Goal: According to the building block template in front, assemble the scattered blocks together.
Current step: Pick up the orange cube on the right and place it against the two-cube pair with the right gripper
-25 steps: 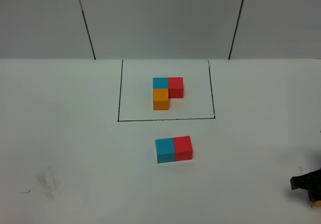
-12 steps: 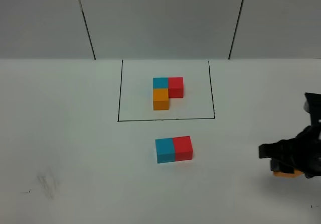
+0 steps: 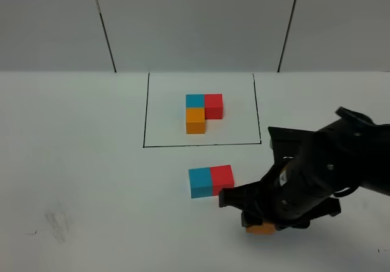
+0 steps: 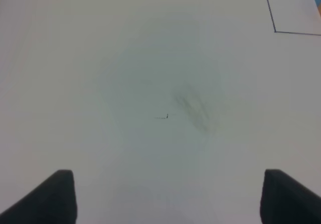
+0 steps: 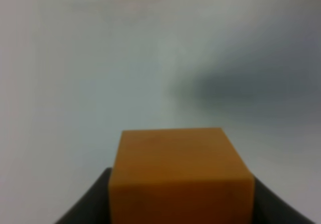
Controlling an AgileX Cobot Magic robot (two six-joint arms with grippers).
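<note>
The left gripper (image 4: 168, 199) hangs with its jaws apart and nothing between them over a bare, smudged stretch of table (image 4: 100, 58), apparently parked clear of the work. Mid-table, the building block template (image 3: 204, 112) sits inside its black outline (image 3: 146, 110) as the pattern: blue beside red, orange against the blue's near face. Just in front of the outline, the loose blue cube (image 3: 200, 183) and red cube (image 3: 222, 179) touch side by side, matching that row. Right of them and nearer the camera, the right gripper (image 3: 259, 217) is clamped on the orange cube (image 3: 261, 228), carried low, probably so it can be set against the blue cube's near face.
</note>
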